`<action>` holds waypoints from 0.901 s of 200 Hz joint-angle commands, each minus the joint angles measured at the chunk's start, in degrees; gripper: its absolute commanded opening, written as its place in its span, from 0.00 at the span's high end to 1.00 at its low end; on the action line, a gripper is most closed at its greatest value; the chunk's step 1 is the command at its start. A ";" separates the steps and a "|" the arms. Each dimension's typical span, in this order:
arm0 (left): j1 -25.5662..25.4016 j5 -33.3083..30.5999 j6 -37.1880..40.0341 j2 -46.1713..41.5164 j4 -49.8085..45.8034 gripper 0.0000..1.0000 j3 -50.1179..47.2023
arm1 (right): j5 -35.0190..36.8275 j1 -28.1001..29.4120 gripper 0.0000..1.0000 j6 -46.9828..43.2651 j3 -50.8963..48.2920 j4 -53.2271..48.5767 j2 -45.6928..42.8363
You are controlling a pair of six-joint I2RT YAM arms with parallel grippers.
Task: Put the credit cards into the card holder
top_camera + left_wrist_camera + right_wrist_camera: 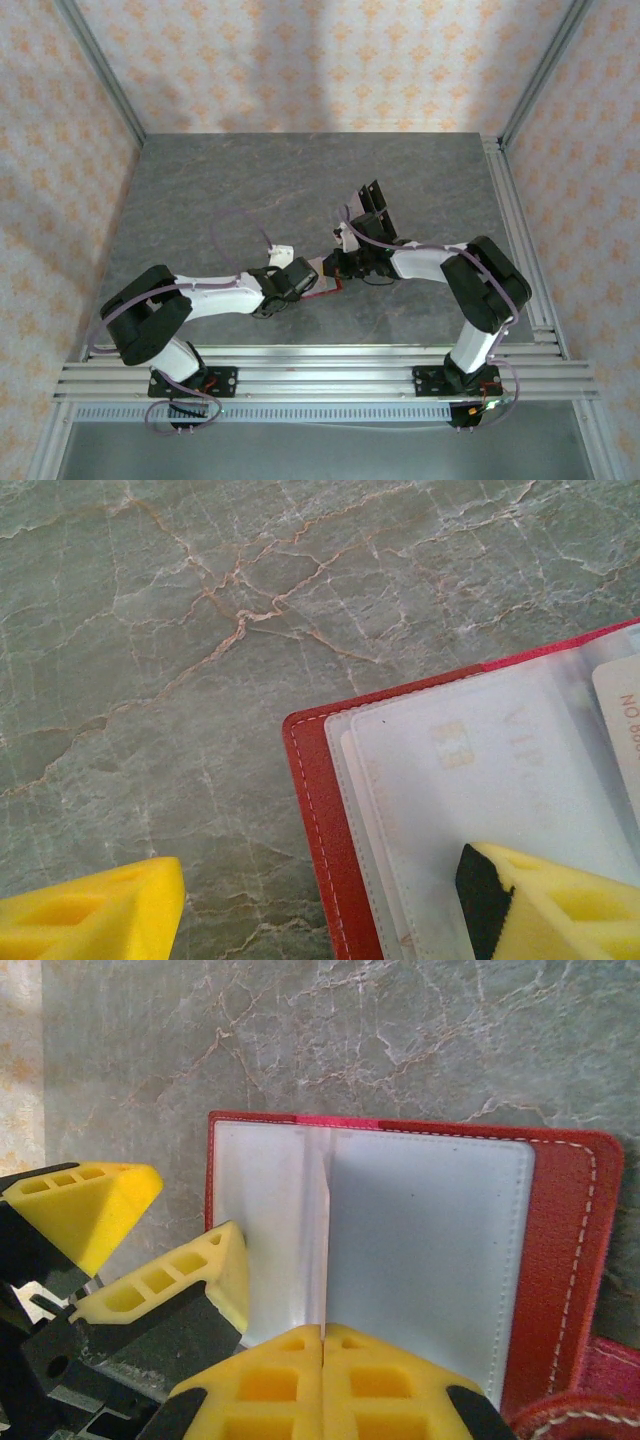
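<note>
The red card holder lies open on the table, pale pockets up, between both arms. My right gripper is shut on a thin pale credit card that stands on edge over the holder's middle fold. My left gripper is open and straddles the card holder's corner. One yellow finger rests on a clear pocket holding a pale card marked VIP; the other finger is over bare table. Another pale card's edge shows at the right.
Dark cards sit on the table just beyond the right gripper. The grey marble table has free room at the back and left. Metal rails run along the right side and front.
</note>
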 commanded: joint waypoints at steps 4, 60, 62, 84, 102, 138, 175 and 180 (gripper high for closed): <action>-0.17 -0.91 0.27 1.34 -3.34 0.26 -2.04 | -0.69 0.11 1.00 -0.92 0.54 1.98 -0.01; 0.06 -4.07 -0.36 -1.25 -7.35 0.25 -0.82 | -0.19 -0.63 1.00 -0.95 0.13 1.72 -0.15; 0.13 -4.13 -0.28 -1.30 -7.41 0.26 -0.81 | -0.20 -0.63 1.00 -0.96 0.03 1.72 -0.10; 0.51 -3.63 0.09 -0.91 -7.43 0.25 -0.81 | -0.15 -0.88 1.00 -0.62 -0.13 2.03 -0.10; 0.62 -3.62 0.09 -0.68 -7.48 0.25 -0.95 | 0.11 -0.92 1.00 -0.57 0.08 1.74 0.28; 0.75 -3.62 0.00 -3.08 -7.74 0.25 -0.72 | 1.01 -1.69 1.00 -0.71 -0.16 1.17 1.24; 1.68 -3.52 -0.89 -5.88 -8.75 0.23 -0.75 | 0.87 -1.89 1.00 -0.60 -0.40 1.30 1.35; 2.06 -3.04 -1.15 -5.95 -8.67 0.23 -0.93 | 0.83 -1.90 1.00 -0.50 -0.36 1.34 1.43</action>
